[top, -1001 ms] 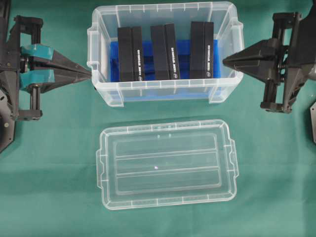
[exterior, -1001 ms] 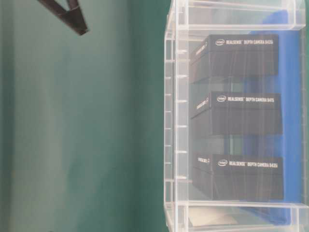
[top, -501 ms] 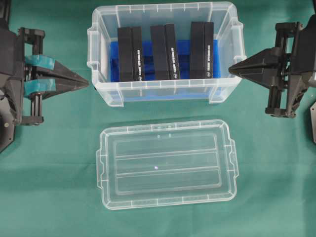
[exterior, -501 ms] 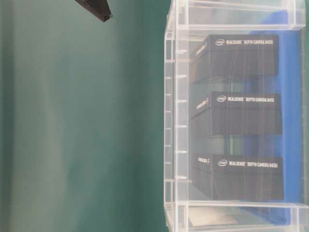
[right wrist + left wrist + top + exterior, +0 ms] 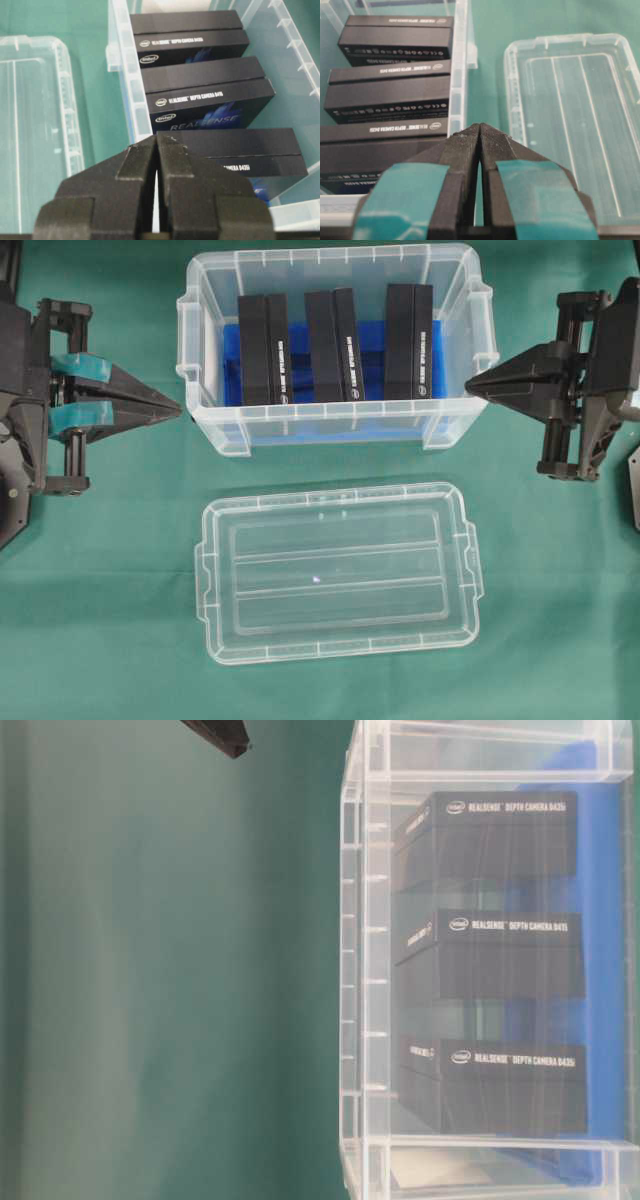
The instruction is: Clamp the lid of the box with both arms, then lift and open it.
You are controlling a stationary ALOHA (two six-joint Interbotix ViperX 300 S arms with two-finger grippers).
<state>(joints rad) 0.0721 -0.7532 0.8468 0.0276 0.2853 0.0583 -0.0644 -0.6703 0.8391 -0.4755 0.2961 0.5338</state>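
The lid [image 5: 338, 572] lies flat on the green worktop [image 5: 110, 590] in front of the open box [image 5: 333, 345], a bare strip of cloth between their long edges and open cloth along both short ends of the lid. The left pincer [image 5: 178, 407], teal-banded, and the right pincer [image 5: 469, 386] each have their fingers pressed together with nothing between, tips pointing inward beside the box's end walls, neither touching the lid. Against half a second ago, both pincers sit almost where they were, and lid and box have not shifted.
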